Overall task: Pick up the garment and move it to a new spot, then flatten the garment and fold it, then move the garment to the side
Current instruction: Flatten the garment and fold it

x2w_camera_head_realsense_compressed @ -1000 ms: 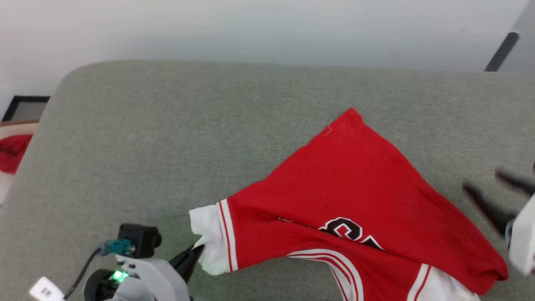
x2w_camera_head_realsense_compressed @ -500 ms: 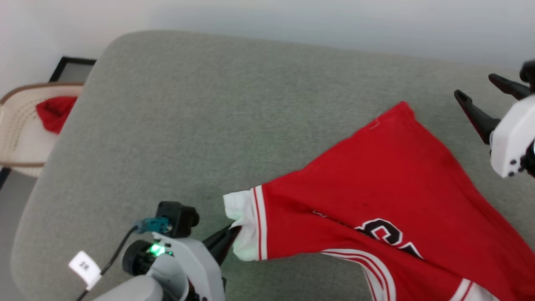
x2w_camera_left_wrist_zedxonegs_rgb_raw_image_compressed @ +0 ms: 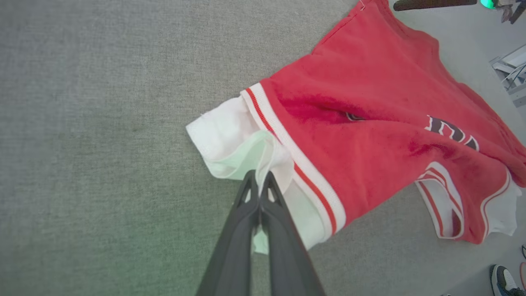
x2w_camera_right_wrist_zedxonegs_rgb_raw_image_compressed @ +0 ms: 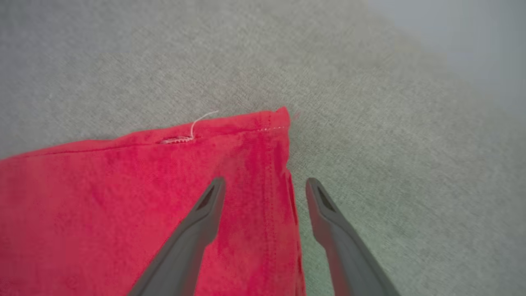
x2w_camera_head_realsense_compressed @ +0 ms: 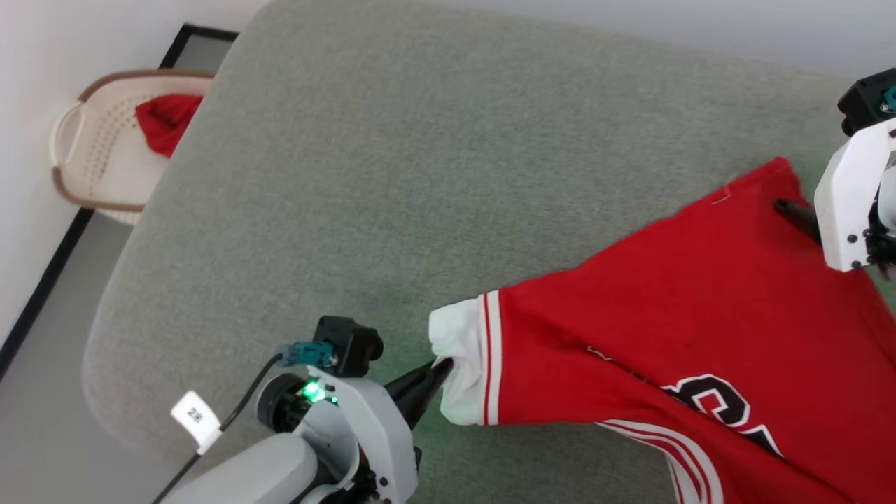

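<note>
across the head view, from 3 to 5 o'clock: garment point(x2w_camera_head_realsense_compressed: 665, 329) spread on grey cushion point(x2w_camera_head_realsense_compressed: 420, 175), red body uppermost, black white-edged lettering toward 5 o'clock, striped trim just below it. at 6 o'clock, left gripper point(x2w_camera_head_realsense_compressed: 443, 364), fingers pressed together on the white sleeve point(x2w_camera_head_realsense_compressed: 458, 336) at the garment's 9 o'clock end. green light point(x2w_camera_head_realsense_compressed: 311, 390) glowing on the wrist, white tag point(x2w_camera_head_realsense_compressed: 196, 416) hanging off its cable toward 7 o'clock. at 3 o'clock, right gripper point(x2w_camera_head_realsense_compressed: 785, 208), mostly hidden behind its white housing, one dark finger poking out over the red cloth near the hem corner point(x2w_camera_head_realsense_compressed: 787, 168). at 10 o'clock, past the cushion's edge, cream basket point(x2w_camera_head_realsense_compressed: 98, 161) on the floor point(x2w_camera_head_realsense_compressed: 49, 392), plain red cloth point(x2w_camera_head_realsense_compressed: 164, 119) inside.

on to the left wrist view: dark fingers point(x2w_camera_left_wrist_zedxonegs_rgb_raw_image_compressed: 240, 230) shut tight, rising from 6 o'clock to centre, a fold of white sleeve caught between the tips. red body running off toward 3 o'clock, lettering partly tucked under a crease, striped collar at 4 o'clock. shoe point(x2w_camera_left_wrist_zedxonegs_rgb_raw_image_compressed: 503, 279) in the 5 o'clock corner.

on to the right wrist view: two fingers point(x2w_camera_right_wrist_zedxonegs_rgb_raw_image_compressed: 195, 230) spread wide, gripping nothing. one over red fabric, the other over bare cushion just beside the hem edge, that edge running up between them. hem corner at 12 o'clock of the tips, loose white thread point(x2w_camera_right_wrist_zedxonegs_rgb_raw_image_compressed: 201, 121) at 11 o'clock. cannot tell whether the tips touch the cloth.
</note>
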You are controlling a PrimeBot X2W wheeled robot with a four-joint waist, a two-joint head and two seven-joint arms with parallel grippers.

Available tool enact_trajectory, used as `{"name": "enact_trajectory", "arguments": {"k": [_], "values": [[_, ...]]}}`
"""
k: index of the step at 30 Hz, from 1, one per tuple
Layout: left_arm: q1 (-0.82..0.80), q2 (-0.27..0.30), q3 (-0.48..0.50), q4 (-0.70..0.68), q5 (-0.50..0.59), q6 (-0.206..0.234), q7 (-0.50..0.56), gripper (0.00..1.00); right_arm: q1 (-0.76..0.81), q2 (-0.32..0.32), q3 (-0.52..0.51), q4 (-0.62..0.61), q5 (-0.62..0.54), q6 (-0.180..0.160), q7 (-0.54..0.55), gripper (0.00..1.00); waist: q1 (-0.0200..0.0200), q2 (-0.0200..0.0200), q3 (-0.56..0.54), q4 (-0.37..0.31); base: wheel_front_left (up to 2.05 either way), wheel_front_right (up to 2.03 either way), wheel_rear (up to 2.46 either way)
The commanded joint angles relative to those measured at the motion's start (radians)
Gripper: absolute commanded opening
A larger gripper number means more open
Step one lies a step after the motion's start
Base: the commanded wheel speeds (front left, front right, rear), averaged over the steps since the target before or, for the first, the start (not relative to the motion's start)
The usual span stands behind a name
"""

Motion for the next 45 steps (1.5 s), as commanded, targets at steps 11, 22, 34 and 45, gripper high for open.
{"name": "enact_trajectory", "arguments": {"k": [11, 22, 34, 45], "values": [[-0.038, -0.061, -0.015, 0.088, 0.009, -0.061, -0.019, 0.0, -0.051, 0.042, 0.117, 0.226, 0.09, -0.001, 0.167, 0.76, 0.0, 0.0, 0.054, 0.067, 0.0, 0.0, 0.0], [-0.048, -0.058, -0.009, 0.131, -0.001, -0.078, -0.022, 0.0, -0.115, 0.071, 0.117, 0.326, 0.089, -0.001, 0.14, 0.0, 0.0, 0.0, 0.039, 0.041, 0.0, 0.0, 0.0], [-0.167, 0.073, 0.022, 0.049, -0.004, -0.069, 0.122, 0.0, -0.198, 0.1, 0.135, 0.236, 0.134, -0.001, 0.046, 0.0, 0.0, 0.0, -0.061, -0.042, 0.0, 0.0, 0.0], [-0.489, 0.168, 0.073, 0.119, 0.035, -0.114, 0.351, 0.0, -0.286, 0.067, 0.178, 0.106, 0.141, -0.001, -0.095, 0.0, 0.0, 0.0, -0.194, -0.138, 0.0, 0.0, 0.0]]}}
